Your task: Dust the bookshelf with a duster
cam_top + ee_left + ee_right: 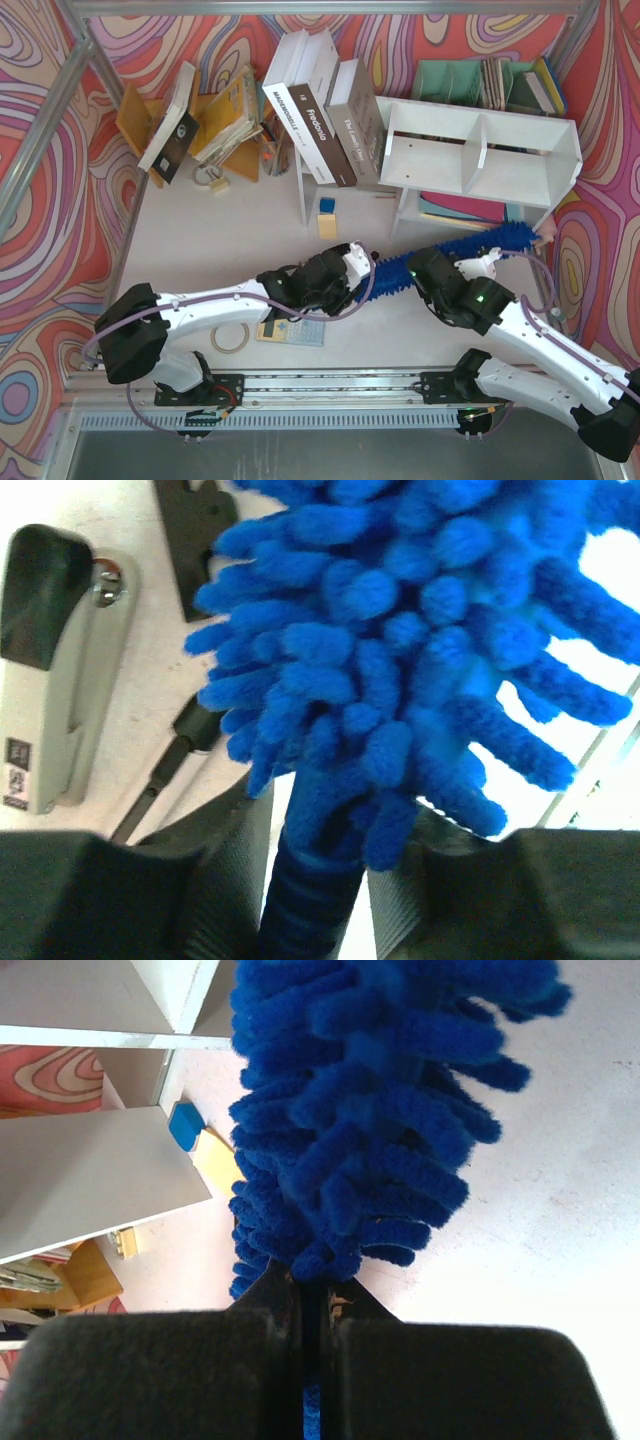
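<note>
1. Left end effector [315, 885]: closing on the duster [400, 660] at its slim handle [308, 915], a finger on each side, not yet tight.
2. Right end effector [308, 1355]: all but fully closed, pinching the fluffy head partway along; only a blue sliver shows between the pads.
3. Duster runs diagonally over the counter [200, 260], from 8 o'clock at the handle to 2 o'clock at the tip.
4. Tip sits at the lower tier of the white bookshelf [480, 150], which stands at 2 o'clock. Contact: cannot tell.
5. Grey stapler [50, 670] lies at 9 o'clock of the head.
</note>
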You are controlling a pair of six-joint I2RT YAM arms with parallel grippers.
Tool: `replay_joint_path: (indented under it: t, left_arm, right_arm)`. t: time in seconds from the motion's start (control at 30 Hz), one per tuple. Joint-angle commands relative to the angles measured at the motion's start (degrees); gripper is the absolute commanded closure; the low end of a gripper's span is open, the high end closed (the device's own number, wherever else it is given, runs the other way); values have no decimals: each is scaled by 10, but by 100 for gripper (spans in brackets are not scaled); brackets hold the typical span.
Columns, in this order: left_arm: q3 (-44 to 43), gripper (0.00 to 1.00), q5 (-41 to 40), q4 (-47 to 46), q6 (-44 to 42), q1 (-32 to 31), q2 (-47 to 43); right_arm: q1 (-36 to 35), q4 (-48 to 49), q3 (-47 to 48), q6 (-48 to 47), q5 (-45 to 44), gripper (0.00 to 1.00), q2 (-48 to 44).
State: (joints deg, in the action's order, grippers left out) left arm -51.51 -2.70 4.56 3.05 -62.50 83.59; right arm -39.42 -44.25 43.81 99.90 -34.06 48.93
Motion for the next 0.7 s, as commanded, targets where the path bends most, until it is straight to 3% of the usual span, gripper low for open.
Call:
replay_joint_path:
  t: [0.0, 0.17, 0.37, 0.67]
  left_arm:
    - [7, 64, -27, -10, 4, -8, 7]
    - [3, 83, -38, -3, -5, -24, -4]
    - [-9, 98, -42, 24, -15, -50, -21]
    - [-20, 100, -53, 60, -27, -88, -47]
  right_arm:
    - [0, -10, 20, -1, -20, 100, -1]
    - [0, -20, 21, 6, -25, 100, 0]
    - [-1, -39, 23, 15, -33, 98, -12]
    - [0, -78, 32, 24, -50, 71, -35]
